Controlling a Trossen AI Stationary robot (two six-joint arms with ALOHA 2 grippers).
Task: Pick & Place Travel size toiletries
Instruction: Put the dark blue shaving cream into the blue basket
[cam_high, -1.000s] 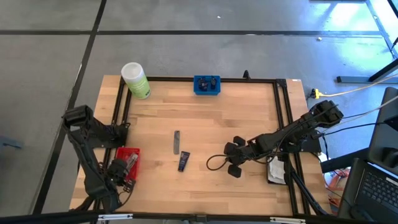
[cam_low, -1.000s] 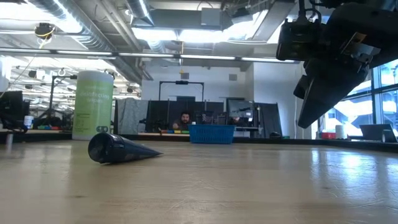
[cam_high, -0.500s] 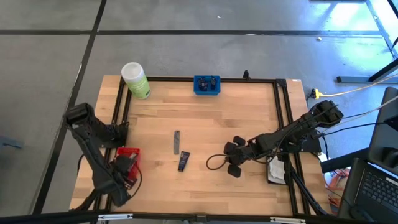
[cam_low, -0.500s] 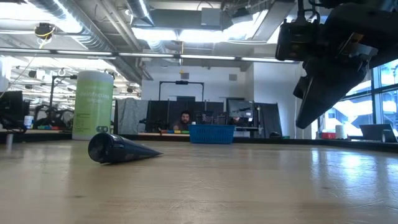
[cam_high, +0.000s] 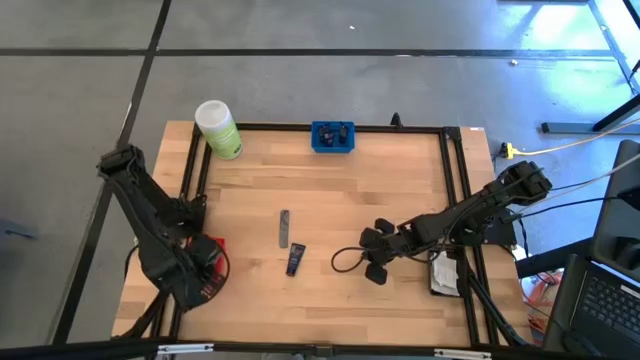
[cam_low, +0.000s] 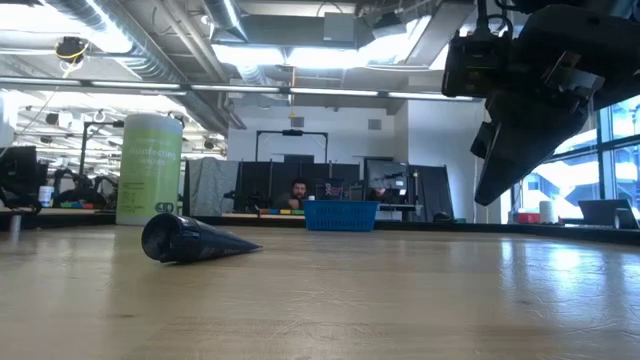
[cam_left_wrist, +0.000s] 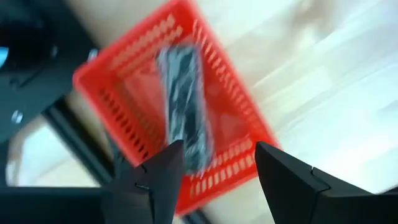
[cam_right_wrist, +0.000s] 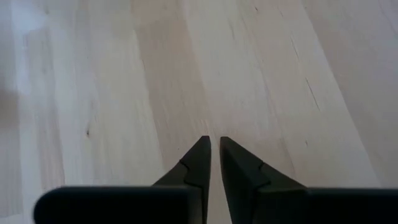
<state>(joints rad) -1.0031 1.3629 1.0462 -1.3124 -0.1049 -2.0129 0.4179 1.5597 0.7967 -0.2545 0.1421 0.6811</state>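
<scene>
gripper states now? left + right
Left gripper: open, empty, above the red tray.
Right gripper: nearly shut, empty, over bare table.

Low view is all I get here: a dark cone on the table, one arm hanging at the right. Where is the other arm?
Observer: The left pincer hangs open above a red tray at the table's left side.
Operator: Anything in the tray?
Observer: A slim grey tube lies inside, clear of the fingers.
Operator: What remains on the table?
Observer: Another grey tube beside your cone, a dark navy tube; the right pincer waits mid-table.
</scene>
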